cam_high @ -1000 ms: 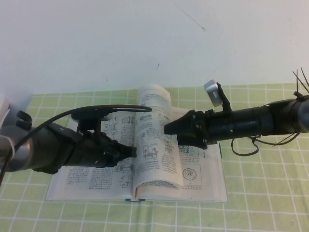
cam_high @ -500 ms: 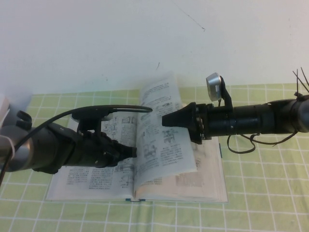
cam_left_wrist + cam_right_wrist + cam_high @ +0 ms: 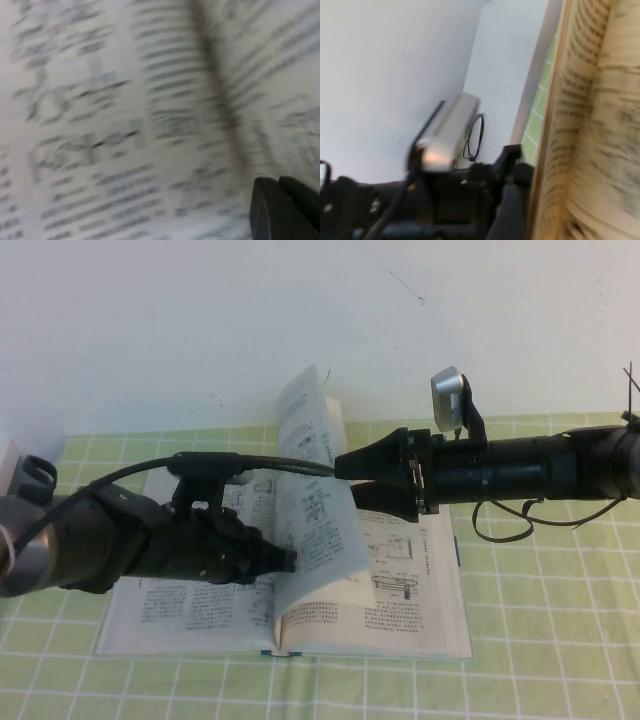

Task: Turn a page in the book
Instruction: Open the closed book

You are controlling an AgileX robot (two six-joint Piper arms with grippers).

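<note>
The book (image 3: pixel 190 615) lies open on the green cloth, its white pages full of text and drawings. One page (image 3: pixel 320 500) stands lifted, nearly upright over the gutter and leaning a little right. My right gripper (image 3: pixel 346 478) hovers above the right-hand half, open, its tips right at the raised page's right face. The right wrist view shows that page (image 3: pixel 590 125) almost edge-on. My left gripper (image 3: pixel 288 560) is shut and moves just above the left-hand half by the gutter, at the foot of the raised page. In the left wrist view its dark fingers (image 3: pixel 280 210) lie together over blurred print (image 3: pixel 100 125).
A green checked cloth (image 3: pixel 540 640) covers the table, with a white wall (image 3: pixel 200 320) behind. The right arm's silver camera (image 3: pixel 450 395) sticks up above its wrist, and loose cables (image 3: pixel 500 530) hang under it. My left arm (image 3: pixel 445 210) shows beyond the page in the right wrist view.
The page has risen from a curl over the right-hand half to nearly upright, swinging leftward. My right gripper rose with it. My left gripper edged right toward the gutter.
</note>
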